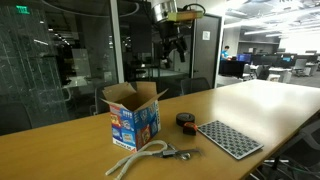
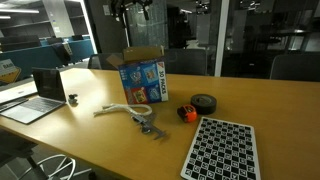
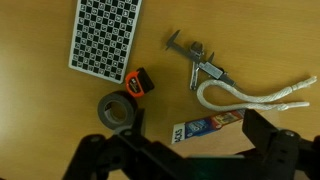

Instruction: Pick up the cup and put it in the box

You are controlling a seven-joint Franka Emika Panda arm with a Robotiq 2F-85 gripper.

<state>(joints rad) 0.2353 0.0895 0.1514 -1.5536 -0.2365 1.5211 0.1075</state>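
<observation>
Pincer (image 1: 175, 47) released, jaws apart, empty, high above the box (image 1: 133, 113): brown cardboard flaps, blue printed sides, standing open on the smooth wooden worktop (image 1: 250, 100).

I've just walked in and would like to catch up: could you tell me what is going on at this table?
The robot arm's gripper hangs high above the table, open and holding nothing. Below it stands the box with its flaps up. No cup shows in any view; whether it lies inside the box cannot be told. A rope loop, a caliper, a tape measure and a checkerboard lie nearby.
</observation>
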